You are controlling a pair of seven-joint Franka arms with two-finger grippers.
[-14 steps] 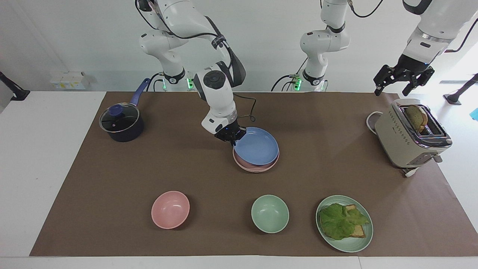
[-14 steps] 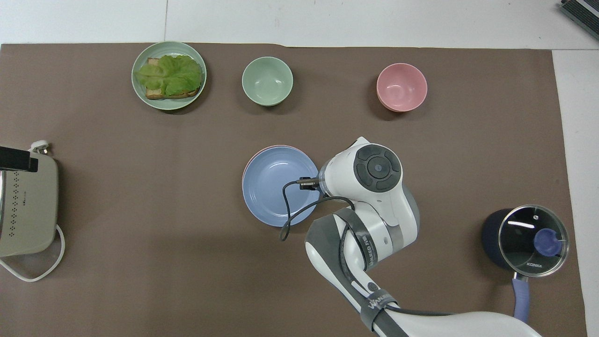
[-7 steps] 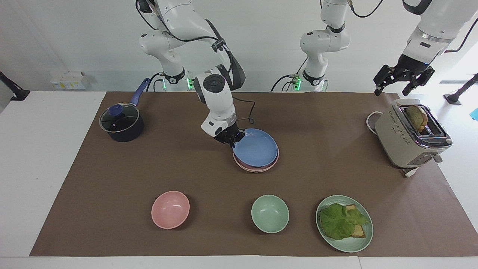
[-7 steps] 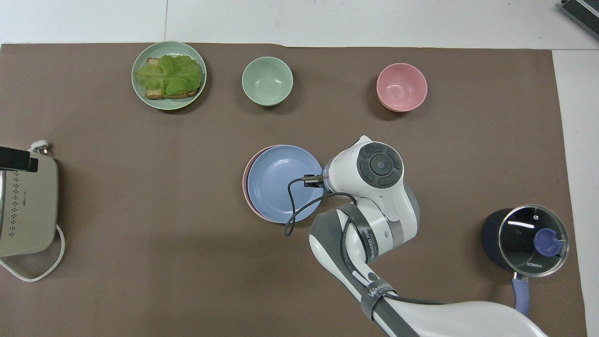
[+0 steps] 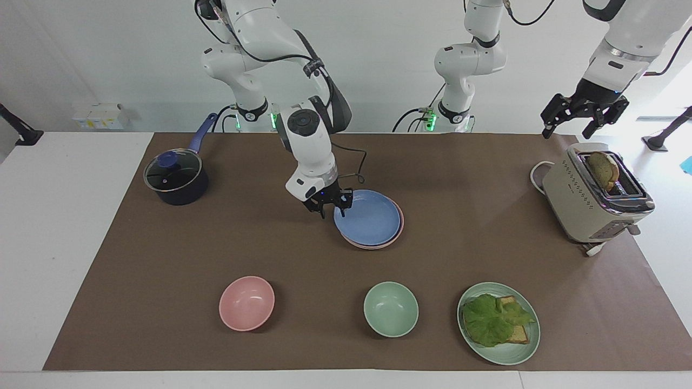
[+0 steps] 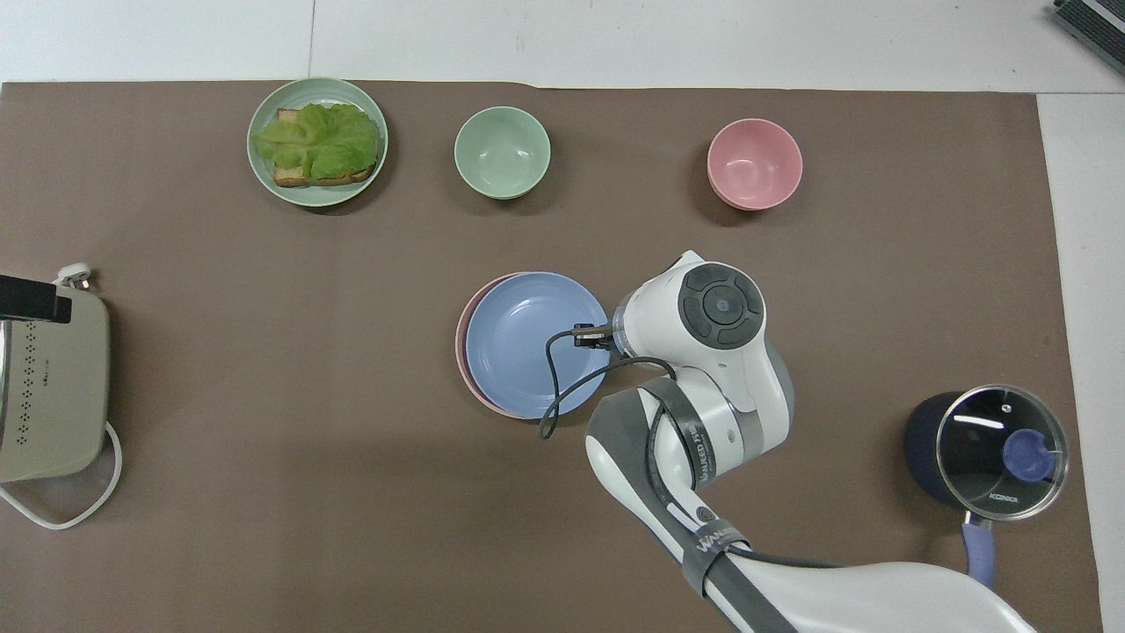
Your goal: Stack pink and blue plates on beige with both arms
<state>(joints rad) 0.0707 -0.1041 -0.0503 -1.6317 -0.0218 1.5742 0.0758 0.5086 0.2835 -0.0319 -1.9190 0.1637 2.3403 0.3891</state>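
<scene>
The pot lid (image 6: 1002,453) reads "KONKA". Right gripper (image 5: 328,206) fingers stand parted, empty, at the rim of the blue plate (image 5: 367,218), which lies on the pink plate (image 5: 399,227). Left gripper (image 5: 584,114) fingers stand spread, empty, over the toaster (image 5: 592,200).

A matt, smooth finish is shown by the blue plate (image 5: 367,220) and by the pink plate (image 5: 399,230) whose rim is seen beneath it. The same matt look is shared by the pink bowl (image 5: 246,303), the green bowl (image 5: 390,309) and the green plate (image 5: 513,352). The table is covered by a brown mat (image 5: 162,259) of dull, paper-like surface. A glossy glass lid is carried by the dark saucepan (image 5: 176,179). The toaster (image 5: 592,200) is cased in satin beige, with a shiny metal top. The arms are shelled in smooth white plastic.
</scene>
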